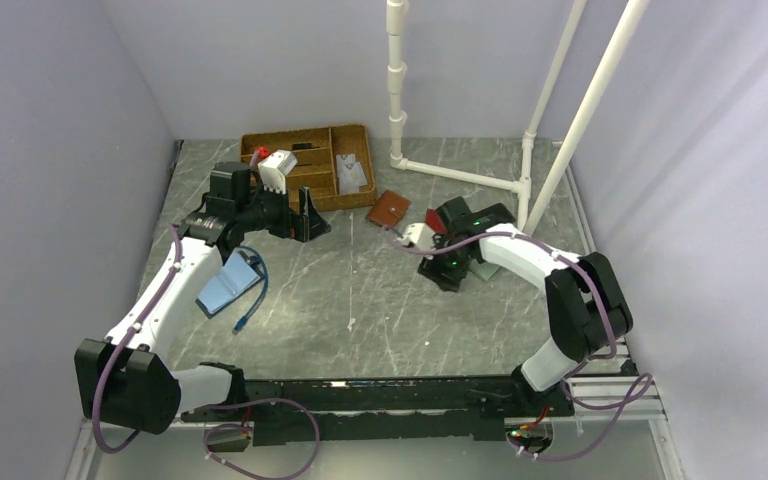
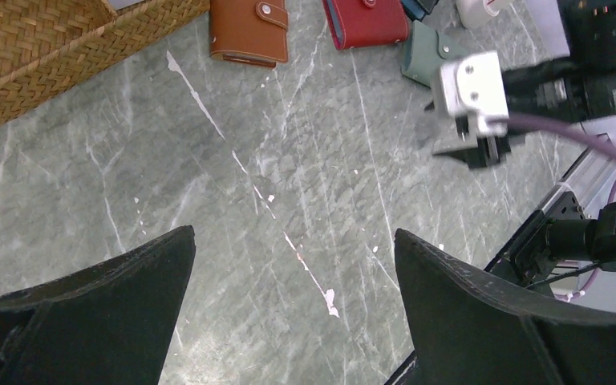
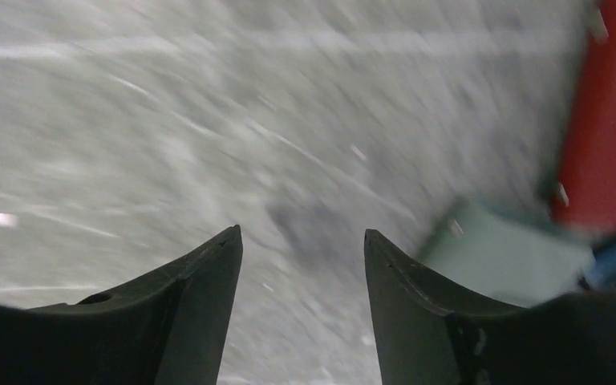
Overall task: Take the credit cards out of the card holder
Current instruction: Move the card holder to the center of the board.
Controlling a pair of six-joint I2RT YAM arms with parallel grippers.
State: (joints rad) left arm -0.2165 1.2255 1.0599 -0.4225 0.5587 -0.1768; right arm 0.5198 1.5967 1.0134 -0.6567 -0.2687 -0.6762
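The card holder (image 3: 505,255) is a greenish-grey piece with a blue part behind it, lying just right of my right gripper's right finger. It also shows in the left wrist view (image 2: 423,58) and, partly under the right arm, in the top view (image 1: 482,268). My right gripper (image 3: 301,231) is open and empty over bare table, low in the top view (image 1: 447,274); its wrist view is blurred. My left gripper (image 2: 294,233) is wide open and empty, beside the wicker tray (image 1: 305,220). No credit cards show at the holder.
A red wallet (image 2: 365,22) and a brown snap wallet (image 1: 388,209) lie by the holder. A wicker tray (image 1: 305,135) at the back holds pale flat pieces (image 1: 352,172). A light blue flat piece with a blue cable (image 1: 225,286) lies left. White pipes (image 1: 460,175) stand behind.
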